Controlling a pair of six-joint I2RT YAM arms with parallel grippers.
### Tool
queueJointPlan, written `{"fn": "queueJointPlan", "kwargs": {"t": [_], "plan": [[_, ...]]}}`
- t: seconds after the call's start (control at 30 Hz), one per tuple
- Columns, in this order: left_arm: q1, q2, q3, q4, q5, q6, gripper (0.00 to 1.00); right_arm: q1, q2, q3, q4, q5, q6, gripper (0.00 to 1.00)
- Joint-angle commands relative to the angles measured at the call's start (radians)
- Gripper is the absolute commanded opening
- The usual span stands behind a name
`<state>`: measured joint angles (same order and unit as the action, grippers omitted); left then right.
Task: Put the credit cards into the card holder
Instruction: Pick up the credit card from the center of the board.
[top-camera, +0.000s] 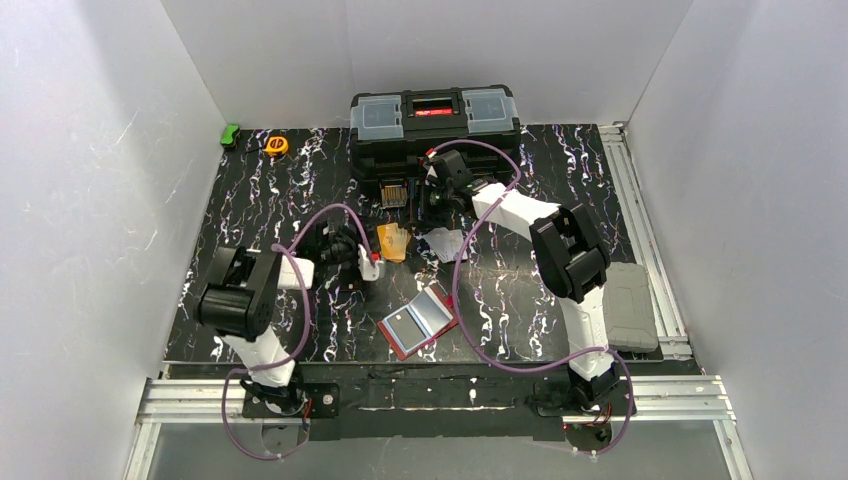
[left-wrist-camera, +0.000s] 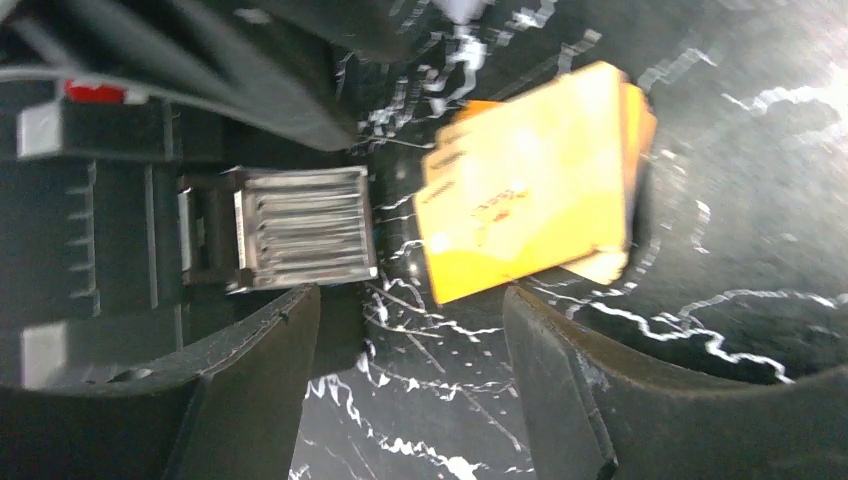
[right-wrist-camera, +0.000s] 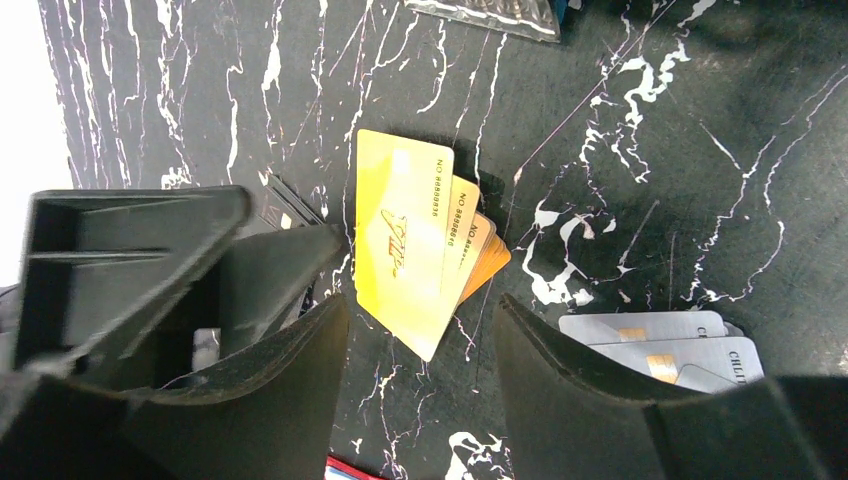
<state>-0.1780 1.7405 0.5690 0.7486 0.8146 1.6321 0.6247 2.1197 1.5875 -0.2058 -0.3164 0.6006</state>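
Both spread wide and holding nothing, the left hand (left-wrist-camera: 410, 400) and right hand (right-wrist-camera: 420, 400) hover just beside the orange credit cards (right-wrist-camera: 405, 240). The grey cards (right-wrist-camera: 650, 345) lie right of them, and the unfolded card holder (top-camera: 420, 320) lies nearer the arms, with bare surface (top-camera: 260, 210) between.

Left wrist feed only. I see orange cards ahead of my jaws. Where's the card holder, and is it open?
Observer: The card holder lies open and flat on the table, nearer the arms' bases than the orange cards.
Operator: Any other cards out there?
Observer: Yes, a whitish-grey pile sits just right of the orange one.
Operator: Other arm?
Observer: The right arm reaches over both piles, its jaws open and empty.
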Motion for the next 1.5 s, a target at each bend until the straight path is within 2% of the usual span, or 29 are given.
{"fn": "queueJointPlan", "kwargs": {"t": [0.0, 0.2, 0.3, 0.37, 0.43, 0.57, 0.7, 0.77, 1.17, 1.33, 1.47], "plan": [[-0.017, -0.176, 0.075, -0.161, -0.127, -0.416, 0.66, 0.003, -0.024, 0.007, 0.036, 0.007, 0.000, 0.62], [-0.018, -0.243, 0.265, -0.476, -0.220, -0.717, 0.69, 0.004, -0.034, 0.012, 0.028, 0.012, -0.001, 0.61], [-0.009, -0.213, 0.434, -0.784, -0.154, -0.937, 0.68, 0.006, -0.043, 0.007, 0.020, 0.029, -0.007, 0.61], [0.005, -0.155, 0.540, -0.964, -0.062, -1.094, 0.66, 0.006, -0.052, -0.005, 0.022, 0.040, -0.015, 0.61], [0.016, -0.099, 0.589, -1.067, 0.022, -1.225, 0.64, 0.006, -0.059, -0.018, 0.027, 0.049, -0.018, 0.60], [0.024, -0.070, 0.530, -0.984, 0.048, -1.456, 0.64, 0.006, -0.071, -0.033, 0.035, 0.056, -0.027, 0.60], [0.055, 0.006, 0.537, -0.939, 0.037, -1.679, 0.65, 0.006, -0.088, -0.052, 0.050, 0.058, -0.033, 0.59], [0.066, 0.036, 0.537, -0.904, 0.038, -1.741, 0.65, 0.006, -0.097, -0.064, 0.064, 0.060, -0.033, 0.59], [0.083, 0.160, 0.578, -0.796, -0.048, -1.855, 0.64, 0.014, -0.086, -0.058, 0.082, 0.062, -0.033, 0.57], [0.094, 0.206, 0.603, -0.762, -0.049, -1.872, 0.60, 0.026, -0.078, -0.062, 0.120, 0.040, -0.022, 0.45], [0.100, 0.235, 0.617, -0.755, -0.027, -1.875, 0.52, 0.029, -0.067, -0.064, 0.132, 0.031, -0.010, 0.37]]}}
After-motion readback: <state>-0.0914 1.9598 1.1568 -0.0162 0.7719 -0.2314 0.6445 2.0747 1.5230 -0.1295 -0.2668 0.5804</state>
